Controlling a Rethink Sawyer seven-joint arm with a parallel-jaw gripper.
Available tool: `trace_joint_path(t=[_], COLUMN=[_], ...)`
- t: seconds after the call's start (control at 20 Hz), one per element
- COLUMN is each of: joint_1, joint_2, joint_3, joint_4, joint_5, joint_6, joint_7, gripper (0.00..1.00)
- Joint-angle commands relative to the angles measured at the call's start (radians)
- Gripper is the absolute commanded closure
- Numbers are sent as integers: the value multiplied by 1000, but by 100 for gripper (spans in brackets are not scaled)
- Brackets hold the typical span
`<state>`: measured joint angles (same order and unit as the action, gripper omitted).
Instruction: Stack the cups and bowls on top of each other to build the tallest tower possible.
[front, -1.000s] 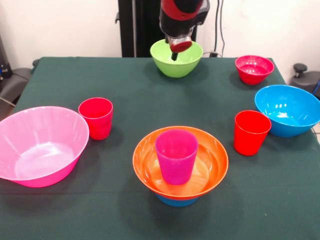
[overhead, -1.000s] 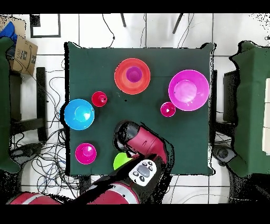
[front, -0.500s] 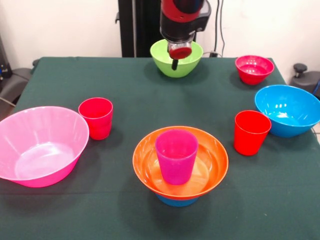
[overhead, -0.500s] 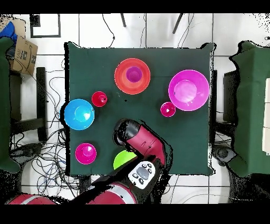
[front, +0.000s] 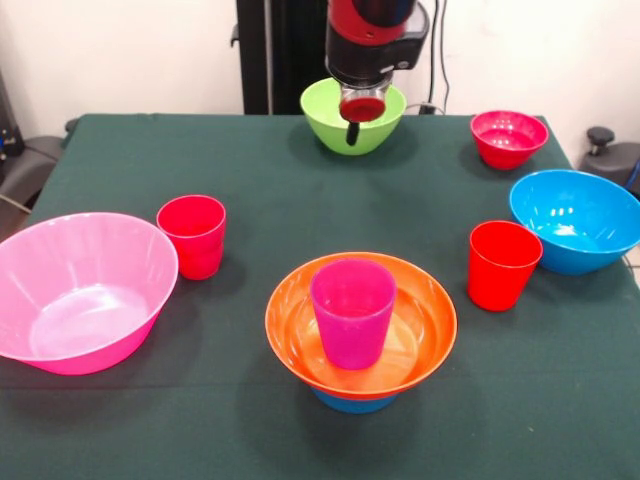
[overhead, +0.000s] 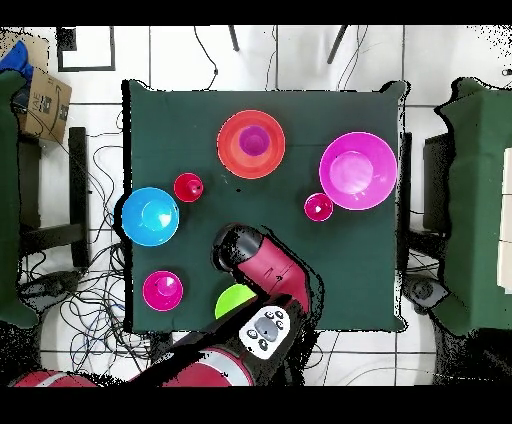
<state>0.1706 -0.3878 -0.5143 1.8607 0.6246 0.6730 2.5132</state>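
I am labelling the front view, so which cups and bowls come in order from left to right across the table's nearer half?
Large pink plastic bowl → red plastic cup → orange plastic bowl holding the purple plastic cup → second red plastic cup → large blue plastic bowl.

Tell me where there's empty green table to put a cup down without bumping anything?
The widest bare patch is mid-table, between the lime green bowl and the orange bowl. There is also room along the front edge beside the large pink bowl. It's crowded where a red cup stands close to the large blue bowl.
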Motion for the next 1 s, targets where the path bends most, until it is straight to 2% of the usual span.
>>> trace_joint_path(t=[0.05, 0.35, 0.65, 1.0], joint_1=[-13, -31, -74, -137], joint_2=[10, 5, 15, 26], joint_3=[142, 173, 248, 329], joint_4=[55, 99, 146, 180], joint_5=[14, 32, 63, 53], joint_6=[61, -26, -174, -325], joint_7=[173, 132, 90, 87], gripper=[0, 0, 0, 0])
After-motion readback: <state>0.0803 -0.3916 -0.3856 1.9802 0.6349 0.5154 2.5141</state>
